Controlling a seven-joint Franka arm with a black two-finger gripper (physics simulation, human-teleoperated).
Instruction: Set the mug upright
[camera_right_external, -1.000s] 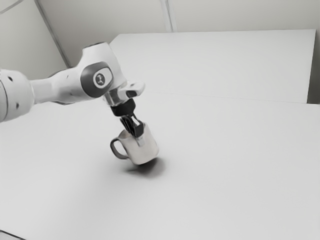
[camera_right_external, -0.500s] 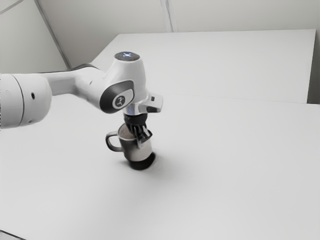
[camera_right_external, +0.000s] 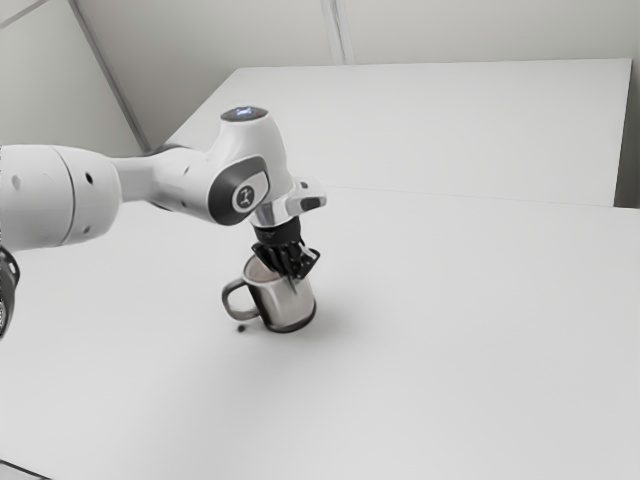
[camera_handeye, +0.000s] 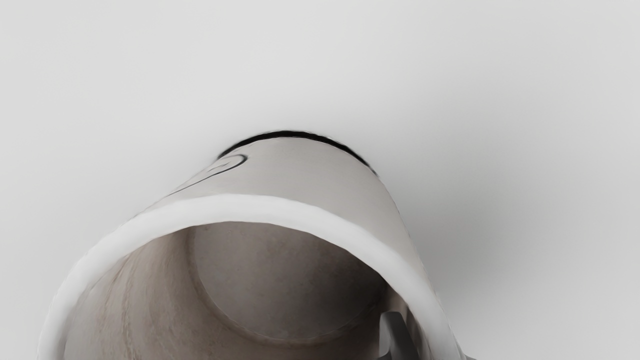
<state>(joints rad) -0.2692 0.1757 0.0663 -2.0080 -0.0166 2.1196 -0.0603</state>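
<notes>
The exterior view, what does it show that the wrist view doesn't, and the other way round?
The exterior view adds the arm, the back wall and the curved handle of the mug.
The wrist view adds the mug's inner floor and a thin dark curl outside.
Both share the mug's body and the pale table.

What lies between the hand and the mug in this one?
No other object that I can see. The exterior view has the hand right at the rim of the mug, and in the wrist view part of the hand reaches inside.
</notes>
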